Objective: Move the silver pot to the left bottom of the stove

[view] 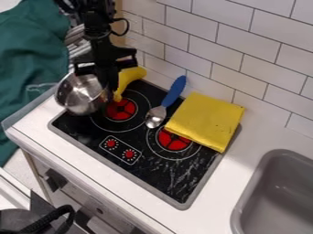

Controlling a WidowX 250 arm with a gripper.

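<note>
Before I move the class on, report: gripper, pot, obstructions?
Gripper at silver pot, grip unclear. Pot at left edge of stove. Yellow object beside gripper, possible snag.

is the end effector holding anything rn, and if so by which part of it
It cannot be told for certain: the end effector is at the rim of the silver pot, but the picture does not settle whether it grips there.

My pot [78,97] is shiny silver, my gripper [109,75] all black. Stove [131,137]'s black with red burner circles, cloth [205,119]'s bright yellow, spoon [175,90] handle's blue, and the wall [245,50] is white brick-pattern tile.
</note>
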